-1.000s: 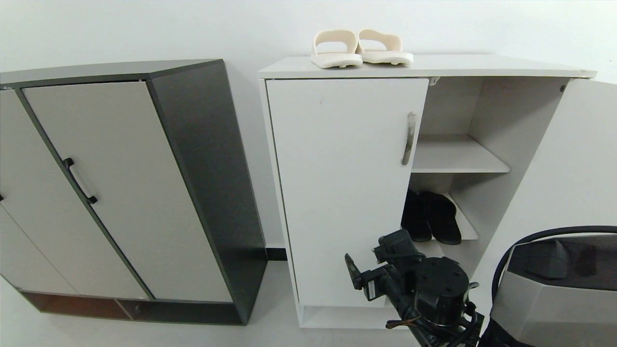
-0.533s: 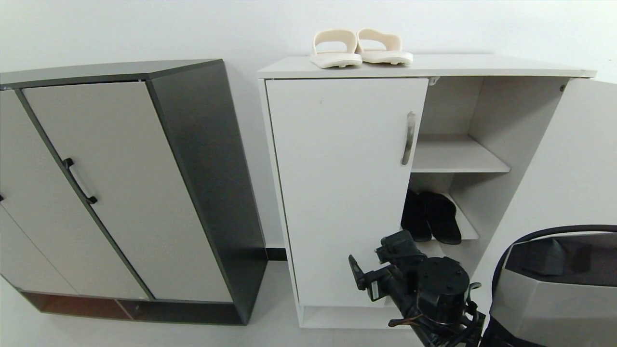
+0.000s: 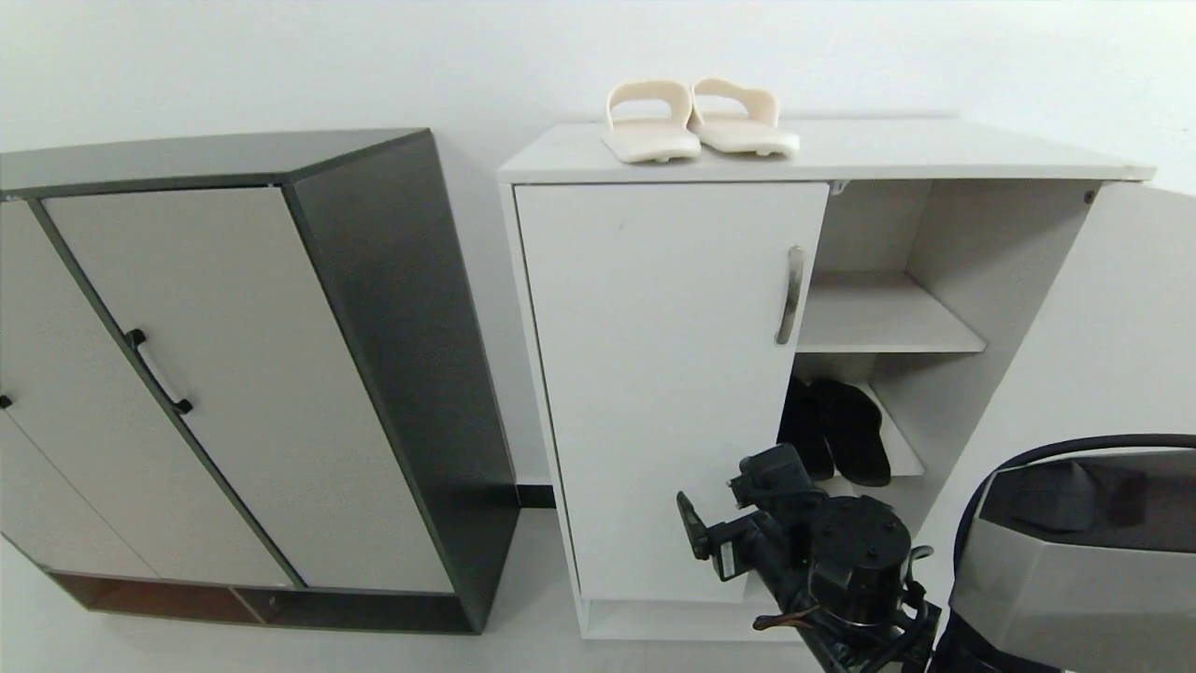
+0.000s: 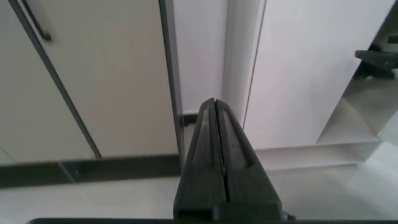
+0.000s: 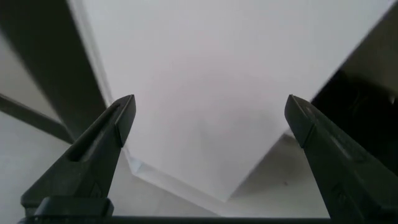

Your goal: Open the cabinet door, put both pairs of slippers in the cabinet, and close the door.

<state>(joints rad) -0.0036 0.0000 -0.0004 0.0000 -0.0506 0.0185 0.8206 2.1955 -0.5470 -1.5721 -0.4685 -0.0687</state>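
Observation:
A cream pair of slippers (image 3: 699, 120) sits on top of the white cabinet (image 3: 888, 150). Its left door (image 3: 654, 374) with the metal handle (image 3: 790, 294) is closed, and its right door (image 3: 1112, 318) stands swung wide open. Inside, on the lower shelf, lies a black pair of slippers (image 3: 841, 430); the upper shelf (image 3: 878, 322) is bare. My right gripper (image 3: 724, 495) hangs open and empty, low in front of the closed door, which faces it in the right wrist view (image 5: 211, 106). My left gripper (image 4: 214, 102) is shut on nothing, low, pointing at the gap between the two cabinets.
A dark grey cabinet (image 3: 392, 327) with light doors stands close to the left of the white one, with a narrow gap (image 3: 486, 327) between them. Pale floor (image 3: 523, 645) runs along in front. The open right door takes up the space at the right.
The head camera has tilted, so the whole picture sits lower. My right gripper has stayed in place in front of the cabinet. The slippers and doors have not moved.

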